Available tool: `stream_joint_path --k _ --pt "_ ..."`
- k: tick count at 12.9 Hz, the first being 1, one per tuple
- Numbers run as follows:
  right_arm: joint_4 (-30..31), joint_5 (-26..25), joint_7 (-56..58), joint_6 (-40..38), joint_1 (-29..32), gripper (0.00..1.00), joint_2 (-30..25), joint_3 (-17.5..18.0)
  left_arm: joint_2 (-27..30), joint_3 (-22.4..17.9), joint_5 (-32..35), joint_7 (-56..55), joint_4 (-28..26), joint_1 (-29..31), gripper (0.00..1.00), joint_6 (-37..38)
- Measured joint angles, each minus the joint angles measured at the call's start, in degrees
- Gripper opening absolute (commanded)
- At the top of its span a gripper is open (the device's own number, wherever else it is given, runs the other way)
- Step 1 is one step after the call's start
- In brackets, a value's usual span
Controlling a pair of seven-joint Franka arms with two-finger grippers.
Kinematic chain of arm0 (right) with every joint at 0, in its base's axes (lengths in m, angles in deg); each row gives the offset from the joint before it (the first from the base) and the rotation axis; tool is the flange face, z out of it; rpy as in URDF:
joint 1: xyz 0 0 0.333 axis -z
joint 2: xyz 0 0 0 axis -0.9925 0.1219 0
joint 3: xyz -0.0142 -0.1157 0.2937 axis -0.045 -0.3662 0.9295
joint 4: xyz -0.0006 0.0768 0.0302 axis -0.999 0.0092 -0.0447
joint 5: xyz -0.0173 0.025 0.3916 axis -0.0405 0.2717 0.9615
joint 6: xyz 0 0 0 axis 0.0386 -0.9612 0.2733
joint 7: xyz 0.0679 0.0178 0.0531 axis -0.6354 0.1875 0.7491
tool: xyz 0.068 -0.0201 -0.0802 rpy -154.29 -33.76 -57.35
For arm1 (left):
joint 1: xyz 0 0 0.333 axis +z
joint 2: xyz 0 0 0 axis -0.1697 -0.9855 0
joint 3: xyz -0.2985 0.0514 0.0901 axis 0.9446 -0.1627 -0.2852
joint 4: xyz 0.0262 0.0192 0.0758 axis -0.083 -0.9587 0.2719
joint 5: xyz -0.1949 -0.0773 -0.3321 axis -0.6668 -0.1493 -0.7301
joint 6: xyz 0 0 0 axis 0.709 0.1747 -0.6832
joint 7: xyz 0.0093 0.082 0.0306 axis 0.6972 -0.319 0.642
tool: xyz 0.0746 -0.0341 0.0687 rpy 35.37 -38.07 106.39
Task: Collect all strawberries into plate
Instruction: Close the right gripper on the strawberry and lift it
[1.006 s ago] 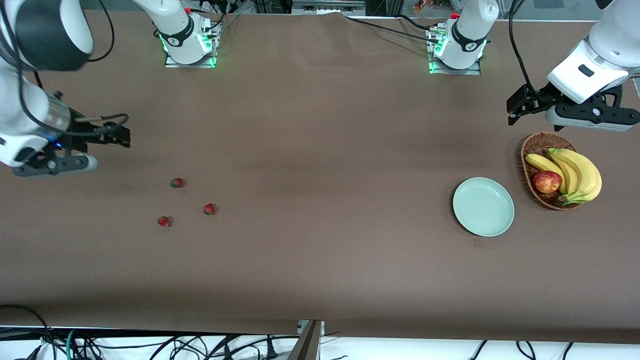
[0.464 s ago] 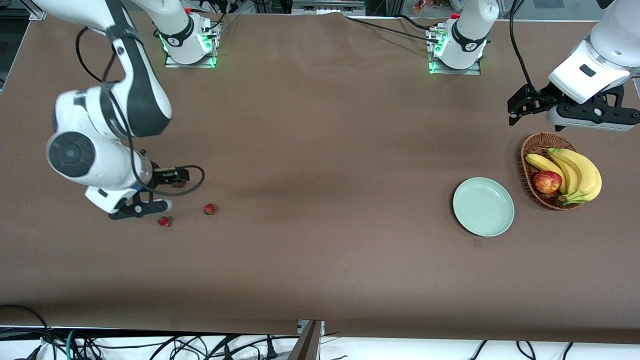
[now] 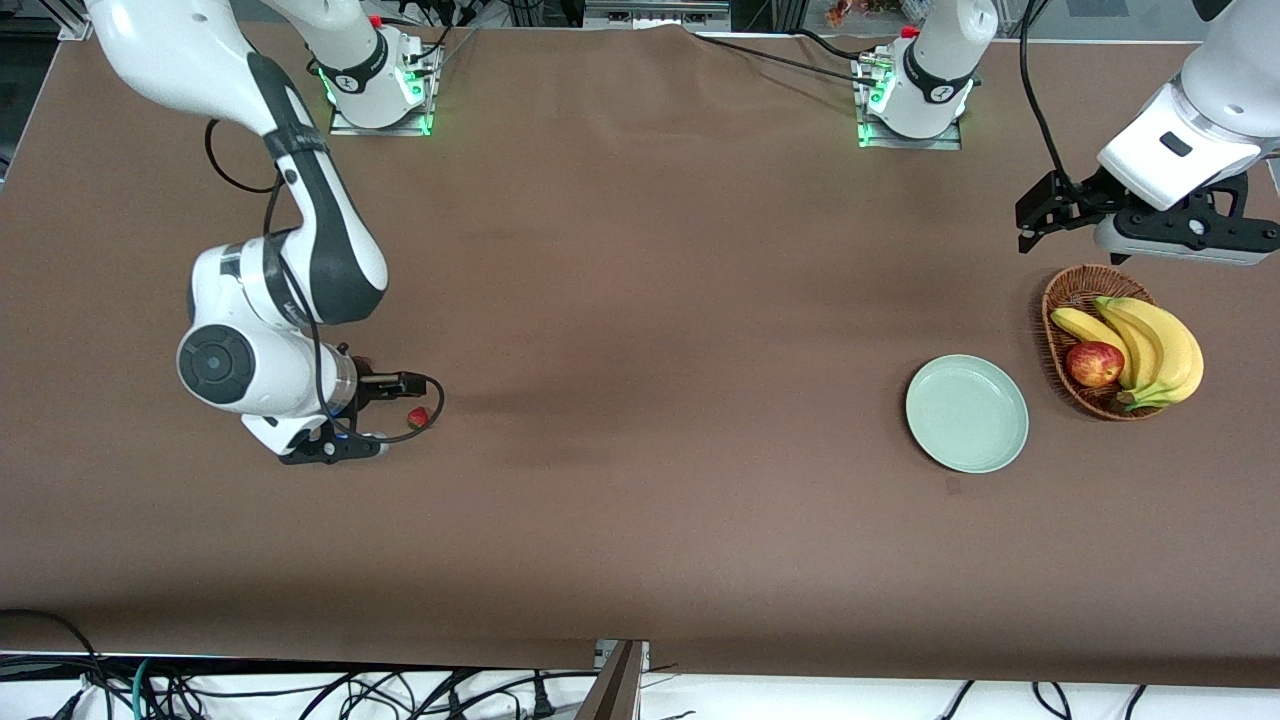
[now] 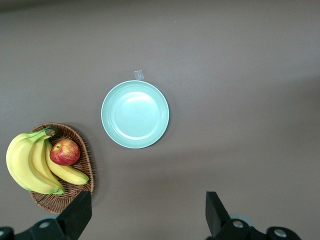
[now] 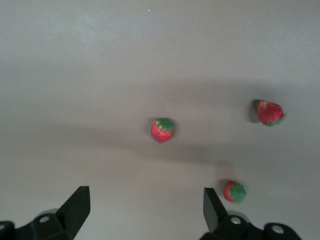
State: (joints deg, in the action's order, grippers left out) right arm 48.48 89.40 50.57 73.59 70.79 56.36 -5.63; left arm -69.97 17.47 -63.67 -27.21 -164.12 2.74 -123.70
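A: Where are the strawberries [image 5: 162, 130]?
B: On the worktop [image 3: 640, 300] at the right arm's end, under the right end effector [image 5: 145, 207], which hangs wide open and empty.
A: The plate [image 3: 967, 413]?
B: Well apart, beside the basket [image 3: 1075, 290]. The left end effector [image 4: 147, 215] waits above, open and empty. Bare worktop lies between.

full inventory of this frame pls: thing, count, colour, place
strawberries: 3, red with green tops, on the table at the right arm's end, under the right tool
plate: 1, pale mint green, bare, beside the basket
basket: 1, brown wicker, at the left arm's end
bananas: 1 bunch, yellow, in the basket
apple: 1, red-yellow, in the basket
table: 1, brown
right tool: open, over the strawberries
left tool: open, waiting above the basket
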Motion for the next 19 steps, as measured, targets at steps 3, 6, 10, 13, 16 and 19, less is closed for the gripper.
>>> stream_joint_path --k 3,6,10,13,16,19 --pt "1.1 0.0 -0.1 4.6 0.1 1.0 3.5 -0.1 0.0 0.0 0.0 0.0 0.1 0.0 1.0 0.0" --pt "3.4 0.1 -0.1 10.4 0.0 1.0 5.2 -0.1 -0.1 0.0 0.0 0.0 0.1 0.0 1.0 0.0" --pt "6.4 0.1 -0.1 16.5 -0.1 1.0 6.5 0.0 -0.1 0.0 0.0 0.0 0.1 0.0 1.0 0.0" --pt "8.8 0.1 -0.1 19.9 -0.3 0.99 6.5 0.0 -0.1 0.0 0.0 0.0 0.1 0.0 1.0 0.0" --pt "9.4 0.1 -0.1 20.5 -0.4 0.7 6.5 0.0 -0.1 0.0 0.0 0.0 0.1 0.0 1.0 0.0" --pt "9.5 0.1 -0.1 20.5 -0.4 0.27 6.5 0.0 -0.1 0.0 0.0 0.0 0.1 0.0 1.0 0.0"
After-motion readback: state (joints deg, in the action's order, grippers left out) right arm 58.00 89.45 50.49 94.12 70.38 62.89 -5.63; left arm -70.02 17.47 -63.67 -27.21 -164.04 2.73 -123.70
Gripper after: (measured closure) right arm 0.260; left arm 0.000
